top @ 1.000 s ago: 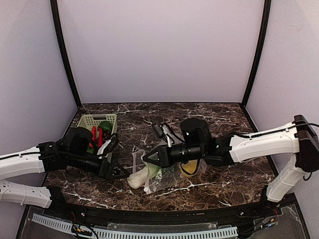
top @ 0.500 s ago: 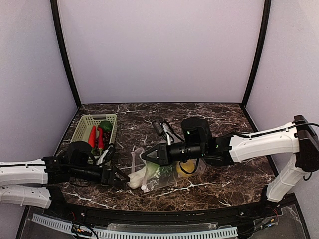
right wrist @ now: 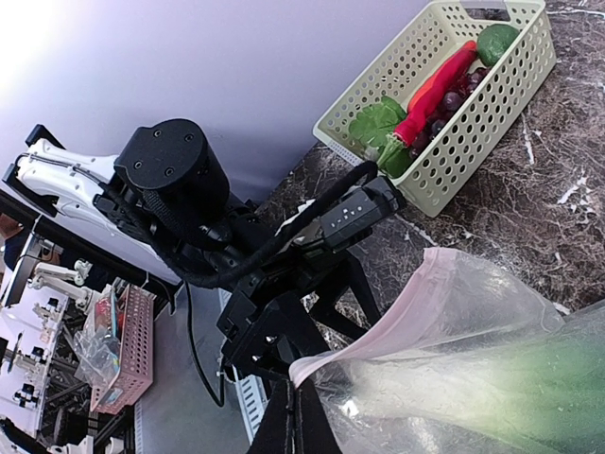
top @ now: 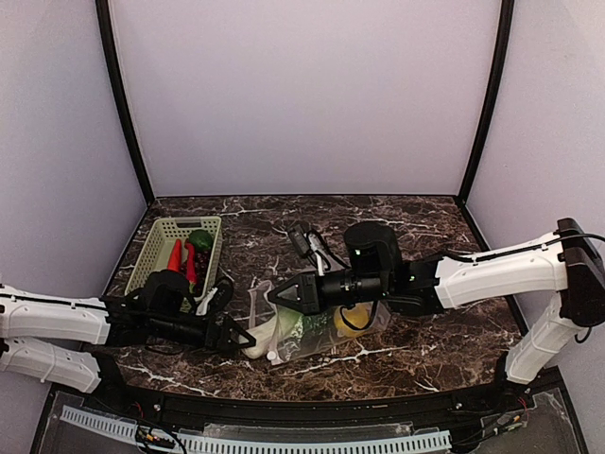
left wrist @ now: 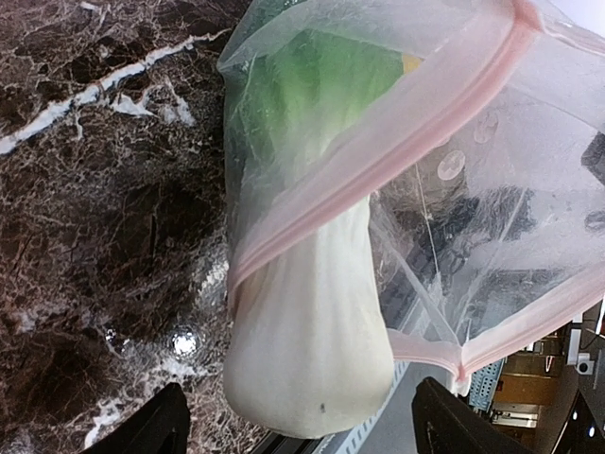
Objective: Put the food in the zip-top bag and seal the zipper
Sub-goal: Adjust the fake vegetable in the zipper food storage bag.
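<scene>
The clear zip-top bag (top: pixel 317 326) lies mid-table with its pinkish zipper strip (left wrist: pixel 378 161) gaping open. The green leafy vegetable (left wrist: pixel 312 95) is partly inside, and its white stalk end (left wrist: pixel 312 331) sticks out of the mouth. A yellow lemon (top: pixel 352 320) is inside the bag. My right gripper (right wrist: pixel 298 416) is shut on the bag's mouth edge and holds it up. My left gripper (left wrist: pixel 301 437) is open, with its fingers wide on either side of the white stalk end, not touching it. Red chili peppers (right wrist: pixel 435 90) lie in the basket.
A pale green mesh basket (top: pixel 161 232) stands at the back left and holds the chilies, a green leaf (right wrist: pixel 378 123), a round green piece (right wrist: pixel 496 43) and dark grapes. The left arm (top: pixel 57 317) lies low along the table's front left.
My left gripper has moved right from beside the basket to the white stalk end at the bag's mouth. The right gripper has kept its hold on the bag edge.
</scene>
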Motion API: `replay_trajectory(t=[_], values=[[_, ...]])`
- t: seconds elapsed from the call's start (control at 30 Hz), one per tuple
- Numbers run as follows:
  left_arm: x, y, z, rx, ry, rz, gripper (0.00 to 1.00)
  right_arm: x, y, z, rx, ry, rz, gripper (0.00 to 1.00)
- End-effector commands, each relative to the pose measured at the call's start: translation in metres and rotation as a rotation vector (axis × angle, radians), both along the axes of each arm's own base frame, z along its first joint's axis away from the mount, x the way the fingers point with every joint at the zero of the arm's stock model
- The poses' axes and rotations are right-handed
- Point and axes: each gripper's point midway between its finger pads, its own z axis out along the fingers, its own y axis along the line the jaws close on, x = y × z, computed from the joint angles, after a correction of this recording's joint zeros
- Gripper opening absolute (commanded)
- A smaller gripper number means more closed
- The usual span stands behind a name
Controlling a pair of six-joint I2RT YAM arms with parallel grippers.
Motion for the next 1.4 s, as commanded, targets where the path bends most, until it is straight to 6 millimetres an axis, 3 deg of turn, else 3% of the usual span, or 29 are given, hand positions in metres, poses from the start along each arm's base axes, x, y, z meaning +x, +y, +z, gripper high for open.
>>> replay_trajectory(t=[0.0,0.5,0.73,0.87,1.13,1.37], values=[[0.001,-0.006,0.004,-0.031,0.0,-0.016,0.82,0.004,0.005,0.02,0.07,-0.028,0.004,0.0],[0.007,-0.016,0.007,-0.044,0.013,-0.021,0.6,0.004,0.008,0.022,0.081,-0.034,0.009,0.0],[0.014,-0.019,0.024,-0.067,-0.01,0.005,0.32,0.005,0.01,0.015,0.062,-0.028,0.012,0.0],[0.02,-0.019,0.042,-0.088,-0.05,0.031,0.23,0.003,0.012,0.014,0.056,-0.036,0.02,0.0],[0.034,-0.02,0.066,-0.125,-0.094,0.095,0.2,0.008,0.022,0.019,0.056,-0.059,0.002,0.0],[0.043,-0.027,0.071,-0.113,-0.102,0.113,0.19,0.016,0.032,0.02,0.045,-0.09,-0.062,0.0]])
